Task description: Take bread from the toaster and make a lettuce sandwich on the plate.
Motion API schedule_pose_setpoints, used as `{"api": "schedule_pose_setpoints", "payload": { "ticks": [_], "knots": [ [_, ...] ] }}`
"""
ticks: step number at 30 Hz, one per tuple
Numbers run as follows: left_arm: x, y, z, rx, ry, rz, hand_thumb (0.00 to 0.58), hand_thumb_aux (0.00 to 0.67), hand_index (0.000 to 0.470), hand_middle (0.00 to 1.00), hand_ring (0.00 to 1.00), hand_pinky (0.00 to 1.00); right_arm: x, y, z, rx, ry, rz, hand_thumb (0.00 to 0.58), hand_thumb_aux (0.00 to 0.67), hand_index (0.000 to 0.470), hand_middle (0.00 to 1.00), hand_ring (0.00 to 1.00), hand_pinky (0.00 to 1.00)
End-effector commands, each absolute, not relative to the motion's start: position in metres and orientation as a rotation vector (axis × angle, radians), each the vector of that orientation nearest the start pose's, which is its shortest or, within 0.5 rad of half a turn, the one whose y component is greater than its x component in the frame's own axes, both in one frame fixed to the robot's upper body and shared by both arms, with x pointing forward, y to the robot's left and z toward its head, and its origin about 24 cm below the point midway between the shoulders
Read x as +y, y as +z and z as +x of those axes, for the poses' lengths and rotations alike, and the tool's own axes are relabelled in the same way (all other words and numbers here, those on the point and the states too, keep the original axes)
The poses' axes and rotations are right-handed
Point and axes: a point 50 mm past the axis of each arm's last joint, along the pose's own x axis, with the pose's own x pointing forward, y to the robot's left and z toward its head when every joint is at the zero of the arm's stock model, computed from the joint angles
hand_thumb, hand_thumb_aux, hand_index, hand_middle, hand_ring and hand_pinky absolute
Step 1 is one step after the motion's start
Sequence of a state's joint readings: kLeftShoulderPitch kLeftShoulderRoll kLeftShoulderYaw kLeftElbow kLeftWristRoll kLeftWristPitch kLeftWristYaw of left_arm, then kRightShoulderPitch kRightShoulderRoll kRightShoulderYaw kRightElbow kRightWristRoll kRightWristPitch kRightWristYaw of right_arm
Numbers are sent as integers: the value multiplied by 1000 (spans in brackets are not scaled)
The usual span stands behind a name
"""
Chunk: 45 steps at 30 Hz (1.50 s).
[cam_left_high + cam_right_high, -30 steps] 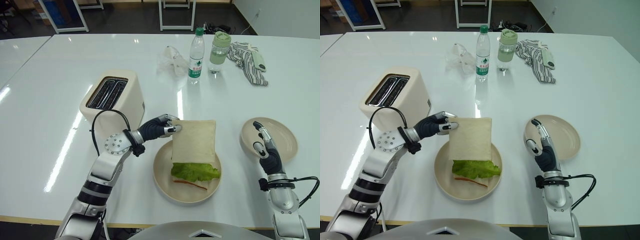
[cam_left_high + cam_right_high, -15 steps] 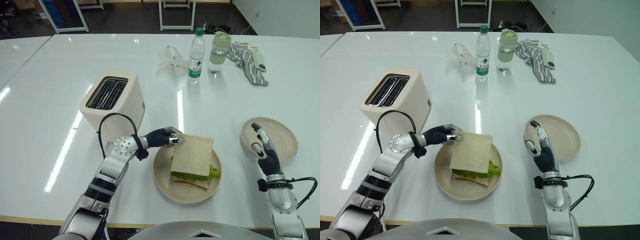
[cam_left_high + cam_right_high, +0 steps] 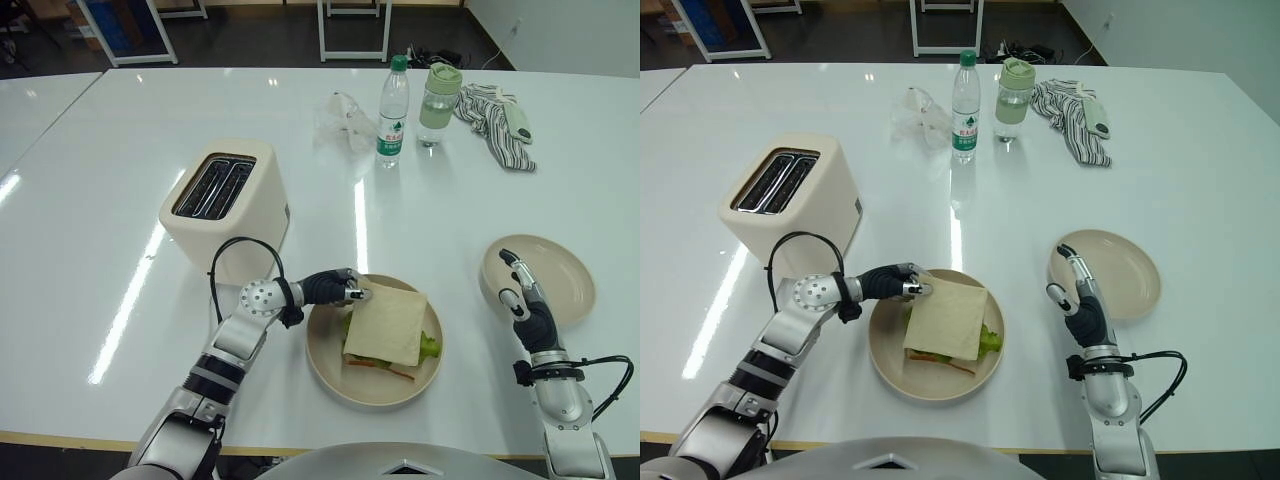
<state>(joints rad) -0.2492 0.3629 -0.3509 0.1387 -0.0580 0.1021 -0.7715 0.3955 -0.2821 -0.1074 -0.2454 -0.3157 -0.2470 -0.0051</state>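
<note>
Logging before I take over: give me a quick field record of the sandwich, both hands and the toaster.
sandwich: top bread slice lying on lettuce, on the near plate
left hand: pinching the slice's far-left corner
right hand: open, empty, at the second plate's near-left edge
toaster: no bread sticking out of the slots

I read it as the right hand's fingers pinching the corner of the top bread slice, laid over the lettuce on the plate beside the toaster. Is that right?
No: it is the left hand whose fingers pinch that corner, as the left eye view shows. The top bread slice lies over the lettuce on the plate beside the toaster; the right hand holds nothing.
</note>
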Motion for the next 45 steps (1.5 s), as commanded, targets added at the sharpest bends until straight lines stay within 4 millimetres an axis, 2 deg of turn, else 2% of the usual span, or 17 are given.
{"api": "schedule_pose_setpoints", "payload": {
  "ticks": [1, 6, 11, 14, 22, 29, 33, 37, 38, 39, 40, 42, 45],
  "knots": [
    [108, 31, 262, 246, -1098, 360, 580, 670, 470, 1000, 1000, 1000, -218, 54, 171, -87, -6, -650, 0, 0, 0, 0, 0, 0],
    [112, 29, 265, 257, -1076, 376, 580, 670, 470, 1000, 1000, 1000, -209, 60, 167, -141, 49, -733, 0, 0, 0, 0, 0, 0],
    [119, 27, 270, 267, -1045, 400, 580, 670, 470, 1000, 1000, 1000, -161, 69, 148, -353, 350, -939, 0, 0, 0, 0, 0, 0],
    [120, 25, 271, 274, -1040, 410, 580, 670, 470, 1000, 1000, 1000, -139, 61, 138, -435, 488, -1060, 0, 0, 0, 0, 0, 0],
    [119, 21, 271, 285, -1040, 418, 580, 670, 470, 1000, 1000, 1000, -117, 38, 133, -504, 657, -1265, 0, 0, 0, 0, 0, 0],
    [119, 22, 272, 276, -1038, 424, 580, 670, 470, 1000, 1000, 1000, -118, 4, 139, -348, 792, -1474, 0, 0, 0, 0, 0, 0],
    [118, 26, 271, 253, -1025, 434, 580, 670, 470, 1000, 1000, 1000, -114, -9, 136, -244, 883, -1495, 0, 0, 0, 0, 0, 0],
    [114, 39, 268, 177, -992, 489, 580, 670, 470, 1000, 1000, 1000, -108, -19, 135, -167, 945, -1497, 0, 0, 0, 0, 0, 0],
    [114, 43, 268, 149, -971, 511, 565, 562, 394, 827, 827, 827, -106, -21, 134, -150, 957, -1493, 0, 0, 0, 0, 0, 0],
    [113, 48, 268, 115, -928, 549, 198, 126, 88, 0, 0, 0, -106, -23, 133, -134, 972, -1493, 0, 0, 0, 0, 0, 0],
    [113, 53, 270, 74, -860, 617, 0, 0, 0, 0, 0, 0, -105, -25, 132, -119, 985, -1491, 0, 0, 0, 0, 0, 0],
    [113, 72, 274, -67, -669, 738, 0, 0, 0, 0, 0, 0, -104, -30, 131, -86, 1008, -1492, 0, 0, 0, 0, 0, 0],
    [113, 109, 268, -322, -472, 826, 0, 0, 0, 0, 0, 0, -105, -34, 129, -45, 1021, -1498, 0, 0, 0, 0, 0, 0]
  ]
}}
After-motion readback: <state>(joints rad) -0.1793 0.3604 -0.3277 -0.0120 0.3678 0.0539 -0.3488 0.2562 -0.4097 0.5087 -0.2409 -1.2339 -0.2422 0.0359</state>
